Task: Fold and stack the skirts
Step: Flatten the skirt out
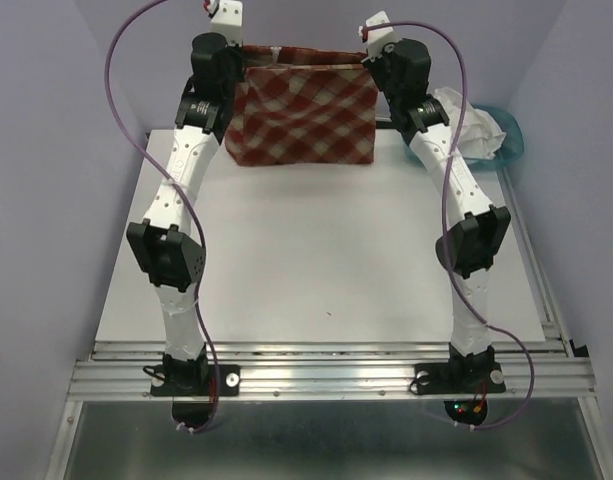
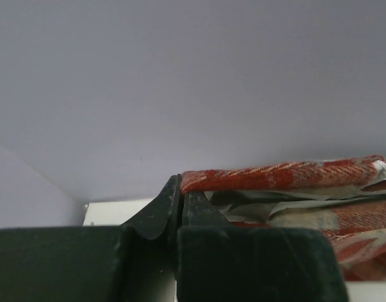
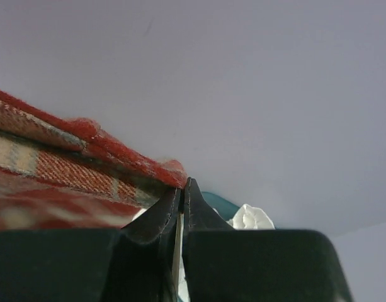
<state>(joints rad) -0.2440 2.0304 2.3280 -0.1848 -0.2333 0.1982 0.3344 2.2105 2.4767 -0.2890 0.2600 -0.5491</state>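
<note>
The white counter (image 1: 316, 260) is the largest thing here, a flat matte sheet with a ribbed aluminium rail (image 1: 326, 375) along its near edge, where both arm bases are bolted. Over its far end hangs the plaid skirt (image 1: 304, 115), a roughly square panel of soft woven cloth in red-and-cream check. It is stretched between the two arms by its upper edge and shows shallow diagonal folds across the front. Its lower hem reaches down to the counter, though whether it rests there cannot be told. In the left wrist view the waistband (image 2: 287, 173) shows as a thick, fuzzy red strip with a paler lining below it. To the far right, behind the right arm, the white skirt (image 1: 466, 125) sits as a crinkled, thin heap against the teal basket (image 1: 514, 130), whose smooth plastic rim curves around it. The left claw (image 1: 242, 50) is clamped on the skirt's upper left corner, its dark tapered fingers pressed together with the cloth edge beside them. The right claw (image 1: 367, 55) pinches the upper right corner, with only a thin sliver of a gap between its black fingers (image 3: 196, 204). Thin purple cables (image 1: 121, 80) loop outward from each arm.
</note>
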